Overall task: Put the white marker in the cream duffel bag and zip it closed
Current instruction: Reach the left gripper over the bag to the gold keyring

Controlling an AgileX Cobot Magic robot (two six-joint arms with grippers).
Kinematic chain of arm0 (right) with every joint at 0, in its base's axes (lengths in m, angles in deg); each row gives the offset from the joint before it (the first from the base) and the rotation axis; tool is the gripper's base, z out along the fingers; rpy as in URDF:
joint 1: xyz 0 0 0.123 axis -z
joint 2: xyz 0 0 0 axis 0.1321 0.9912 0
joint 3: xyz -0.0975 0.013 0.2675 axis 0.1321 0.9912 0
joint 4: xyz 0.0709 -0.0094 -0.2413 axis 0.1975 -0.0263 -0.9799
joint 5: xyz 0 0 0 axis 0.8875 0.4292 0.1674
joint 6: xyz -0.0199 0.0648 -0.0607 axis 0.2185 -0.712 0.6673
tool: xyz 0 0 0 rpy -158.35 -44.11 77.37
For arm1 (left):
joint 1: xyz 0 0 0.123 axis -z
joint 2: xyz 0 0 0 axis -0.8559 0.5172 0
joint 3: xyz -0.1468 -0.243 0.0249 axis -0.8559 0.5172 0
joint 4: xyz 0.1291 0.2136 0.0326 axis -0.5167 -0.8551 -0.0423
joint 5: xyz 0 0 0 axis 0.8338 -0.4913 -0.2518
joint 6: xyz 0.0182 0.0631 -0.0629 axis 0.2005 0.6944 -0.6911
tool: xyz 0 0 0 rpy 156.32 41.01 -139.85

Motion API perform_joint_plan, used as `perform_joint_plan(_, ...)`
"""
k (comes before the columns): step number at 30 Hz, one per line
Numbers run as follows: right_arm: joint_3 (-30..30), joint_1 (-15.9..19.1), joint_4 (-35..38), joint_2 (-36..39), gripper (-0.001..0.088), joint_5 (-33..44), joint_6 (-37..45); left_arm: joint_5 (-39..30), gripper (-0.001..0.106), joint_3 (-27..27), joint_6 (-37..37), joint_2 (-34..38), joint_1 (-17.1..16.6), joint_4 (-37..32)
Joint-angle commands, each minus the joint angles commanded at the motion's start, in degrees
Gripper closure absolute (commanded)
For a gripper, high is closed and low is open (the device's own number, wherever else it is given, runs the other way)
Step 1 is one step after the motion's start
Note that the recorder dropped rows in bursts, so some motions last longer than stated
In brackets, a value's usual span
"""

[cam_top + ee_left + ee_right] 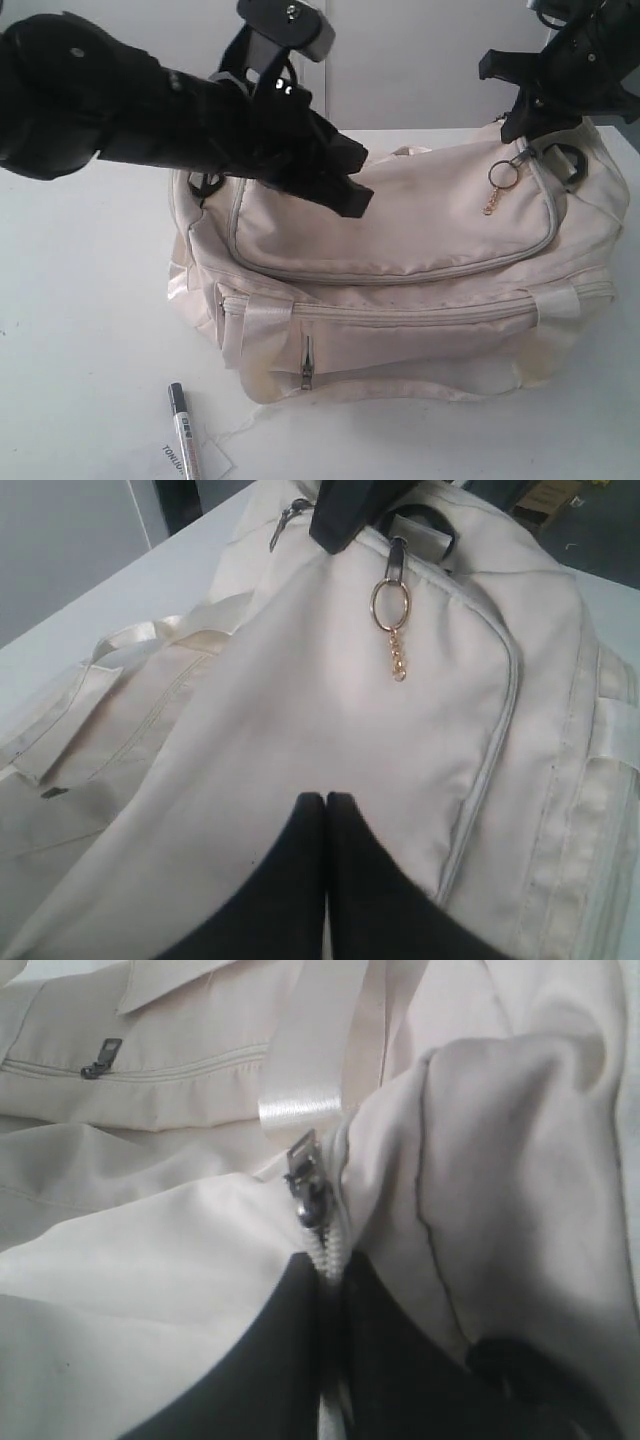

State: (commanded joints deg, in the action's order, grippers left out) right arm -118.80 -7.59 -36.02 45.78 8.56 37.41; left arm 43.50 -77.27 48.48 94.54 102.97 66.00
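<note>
The cream duffel bag [400, 250] lies on the white table, its top flap facing up. The white marker [183, 428], with its black cap, lies on the table in front of the bag's left corner, away from both grippers. My left gripper [355, 200] [326, 798] is shut with nothing in it, over the left part of the flap [300, 700]. At the bag's right end, my right gripper [518, 128] [330, 1260] is shut on the white zip just below the metal slider [310, 1198]. A gold ring [503, 175] [390, 605] hangs beneath it.
A flat white paper tag [172, 462] lies next to the marker at the front edge. The bag's front pocket zip pull [307, 372] hangs low on the front. A shiny webbing handle [310, 1050] crosses above the slider. The left arm stretches in from the upper left.
</note>
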Motion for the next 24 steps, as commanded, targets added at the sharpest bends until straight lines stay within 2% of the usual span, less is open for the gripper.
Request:
perform_joint_plan(4,0.00,0.00,0.00,0.00,0.0868,0.18,0.00,-0.13,0.105,-3.42,0.00,3.18,0.27,-1.78)
perform_joint_plan(9,0.00,0.00,0.00,0.00,0.0868,0.18,0.00,0.29,0.105,-7.79,0.00,6.89,3.05,-7.10)
perform_joint_plan(15,0.00,0.00,0.00,0.00,0.0868,0.18,0.00,0.18,0.105,-13.30,-0.20,12.21,5.21,-8.07)
perform_joint_plan(20,0.00,0.00,0.00,0.10,0.0868,0.21,0.00,-2.69,0.105,-16.85,-0.64,15.58,5.28,-4.97)
perform_joint_plan(24,0.00,0.00,0.00,0.56,0.0868,0.44,0.00,-3.11,0.105,-18.74,-0.64,17.56,5.28,0.25)
